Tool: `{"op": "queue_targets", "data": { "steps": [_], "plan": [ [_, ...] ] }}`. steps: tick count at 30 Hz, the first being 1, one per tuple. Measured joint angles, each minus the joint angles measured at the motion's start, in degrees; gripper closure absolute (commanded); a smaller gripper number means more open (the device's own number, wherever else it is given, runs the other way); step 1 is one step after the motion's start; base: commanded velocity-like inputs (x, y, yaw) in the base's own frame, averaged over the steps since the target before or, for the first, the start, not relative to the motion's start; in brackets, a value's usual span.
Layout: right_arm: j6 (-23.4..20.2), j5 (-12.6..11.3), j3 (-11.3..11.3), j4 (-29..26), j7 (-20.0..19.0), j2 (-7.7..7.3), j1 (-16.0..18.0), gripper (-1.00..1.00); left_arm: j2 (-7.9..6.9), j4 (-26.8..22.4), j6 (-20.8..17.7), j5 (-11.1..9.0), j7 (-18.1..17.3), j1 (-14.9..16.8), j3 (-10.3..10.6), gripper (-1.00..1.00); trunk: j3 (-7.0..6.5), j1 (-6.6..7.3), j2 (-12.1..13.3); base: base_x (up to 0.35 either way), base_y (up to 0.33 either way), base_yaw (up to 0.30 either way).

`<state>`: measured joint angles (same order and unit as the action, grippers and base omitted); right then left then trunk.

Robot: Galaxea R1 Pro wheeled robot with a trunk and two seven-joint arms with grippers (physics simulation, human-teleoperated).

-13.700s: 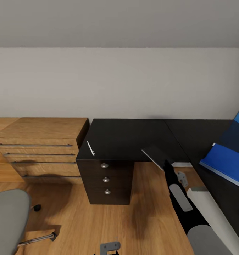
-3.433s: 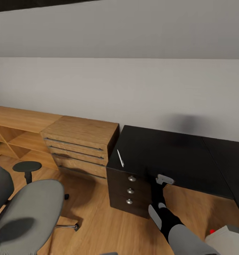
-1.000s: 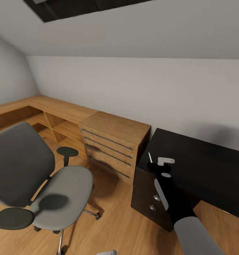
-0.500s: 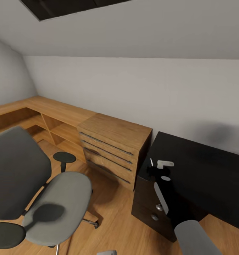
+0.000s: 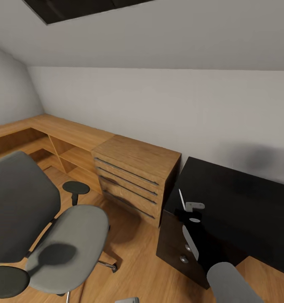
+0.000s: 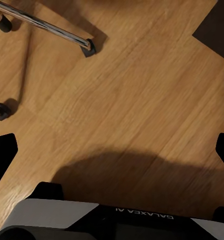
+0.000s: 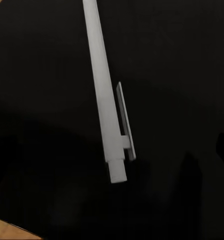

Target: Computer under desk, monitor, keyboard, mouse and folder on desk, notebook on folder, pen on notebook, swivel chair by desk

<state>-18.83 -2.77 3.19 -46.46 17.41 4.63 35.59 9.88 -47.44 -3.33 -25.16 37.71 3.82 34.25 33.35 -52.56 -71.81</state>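
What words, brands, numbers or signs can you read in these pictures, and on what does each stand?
"GALAXEA AI": pale letters, shown upside down, on the black band of the robot's left wrist housing, above the wooden floor.
The thin white pen on the black desk shows no lettering.

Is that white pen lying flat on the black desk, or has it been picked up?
Lying flat. The pen rests on the desk top near its corner, clip sideways, with nothing gripping it.
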Motion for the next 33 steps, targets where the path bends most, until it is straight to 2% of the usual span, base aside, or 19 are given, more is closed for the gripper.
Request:
{"op": "queue_targets", "data": {
  "steps": [14,22,33],
  "plan": [
    [0.7,0.2,0.1,2.3,0.0,-0.01,1.6,-1.00,0.05,0.0,0.1,-0.1,0.0,0.0,0.0,-1.00,0.00,0.00,0.0,0.003,0.000,0.000],
    [0.6,0.4,0.0,2.4,0.0,-0.07,1.7,-1.00,0.01,0.0,0.1,-0.1,0.0,0.0,0.0,-1.00,0.00,0.02,0.0,0.196,0.000,0.000],
    [0.2,-0.1,-0.1,2.2,-0.1,-0.30,1.7,-1.00,0.04,0.0,0.0,-0.1,0.0,0.0,0.0,-1.00,0.00,0.00,0.0,0.019,0.000,0.000]
  ]
}}
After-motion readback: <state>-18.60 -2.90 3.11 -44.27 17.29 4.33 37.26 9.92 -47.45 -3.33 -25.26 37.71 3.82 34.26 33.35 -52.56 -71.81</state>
